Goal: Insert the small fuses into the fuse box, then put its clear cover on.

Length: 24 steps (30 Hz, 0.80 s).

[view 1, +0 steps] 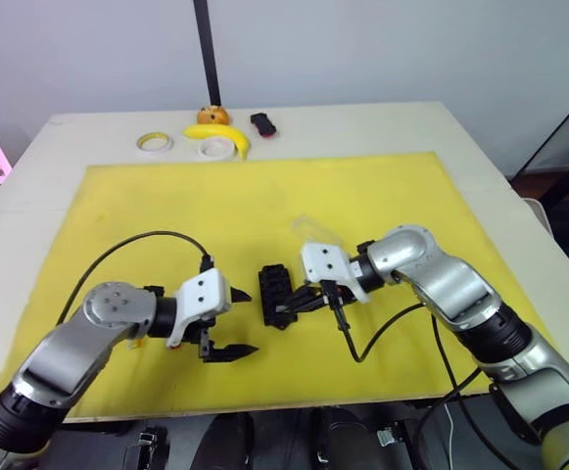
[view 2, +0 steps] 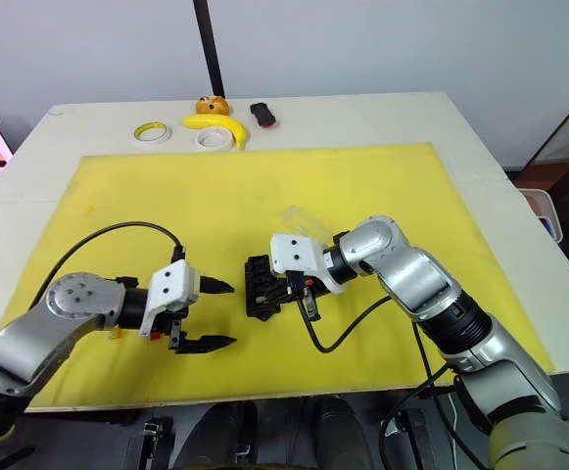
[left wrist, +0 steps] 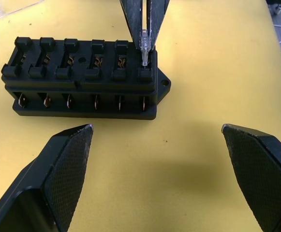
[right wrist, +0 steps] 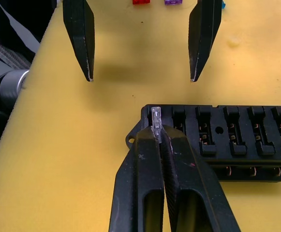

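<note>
On the yellow mat [view 1: 166, 196] covering the desk [view 1: 499, 196], the fuse box [view 1: 275, 294] lay near the mat's front middle, slots facing up. Right gripper [right wrist: 155, 131] had its jaws closed on a grey fuse [right wrist: 155, 119], pale and translucent, held at the end slot of the fuse box nearest one mounting tab. Left gripper [view 1: 238, 321] hung just beside the fuse box on the robot's left, jaws spread wide and empty. Clear cover [view 1: 308, 230] lay on the mat just behind the fuse box. Red fuse [right wrist: 140, 2] and purple fuse [right wrist: 172, 2] lay on the mat beyond the left gripper, well apart from the fuse box. No legible writing or labels on the fuse box or fuses.
</note>
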Available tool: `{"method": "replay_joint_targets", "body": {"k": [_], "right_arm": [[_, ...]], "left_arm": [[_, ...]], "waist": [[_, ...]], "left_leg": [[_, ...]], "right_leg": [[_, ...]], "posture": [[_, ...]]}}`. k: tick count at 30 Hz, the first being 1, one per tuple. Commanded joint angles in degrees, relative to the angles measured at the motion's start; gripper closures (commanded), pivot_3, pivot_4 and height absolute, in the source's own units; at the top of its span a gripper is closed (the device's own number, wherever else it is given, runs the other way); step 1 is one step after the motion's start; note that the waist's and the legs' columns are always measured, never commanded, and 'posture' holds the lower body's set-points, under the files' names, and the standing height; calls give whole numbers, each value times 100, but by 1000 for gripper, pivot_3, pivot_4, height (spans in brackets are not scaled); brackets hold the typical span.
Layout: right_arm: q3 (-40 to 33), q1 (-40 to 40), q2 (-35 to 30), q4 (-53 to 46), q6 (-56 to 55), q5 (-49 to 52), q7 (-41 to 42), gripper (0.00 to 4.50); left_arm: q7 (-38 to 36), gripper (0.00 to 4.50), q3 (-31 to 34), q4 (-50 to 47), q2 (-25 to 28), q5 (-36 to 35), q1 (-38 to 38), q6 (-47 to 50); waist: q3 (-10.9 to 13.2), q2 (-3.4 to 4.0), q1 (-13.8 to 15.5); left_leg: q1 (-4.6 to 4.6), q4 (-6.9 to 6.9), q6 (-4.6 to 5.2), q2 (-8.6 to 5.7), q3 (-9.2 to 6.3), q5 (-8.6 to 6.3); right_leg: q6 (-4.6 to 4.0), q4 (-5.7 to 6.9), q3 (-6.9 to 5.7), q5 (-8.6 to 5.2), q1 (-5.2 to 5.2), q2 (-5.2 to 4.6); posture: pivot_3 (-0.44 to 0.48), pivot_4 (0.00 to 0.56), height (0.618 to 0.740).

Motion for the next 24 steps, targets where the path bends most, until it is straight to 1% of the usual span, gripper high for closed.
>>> {"method": "replay_joint_targets", "body": {"k": [1,24], "right_arm": [[-37,-74,-55,-259,-80,-49,45,4500],[447,-258,37,179,-499,-795,110,4500]], "left_arm": [[-8,30,61,-54,-9,0,-82,-60],[88,30,25,-55,-107,73,-101,-53]], "waist": [[0,0,1],[-1,-1,-13]], "left_leg": [[0,0,0,0,0,0],[5,4,0,-2,1,0]], "right_leg": [[0,0,0,0,0,0],[1,4,0,1,5,1]], "posture": [[0,150,740],[0,150,740]]}}
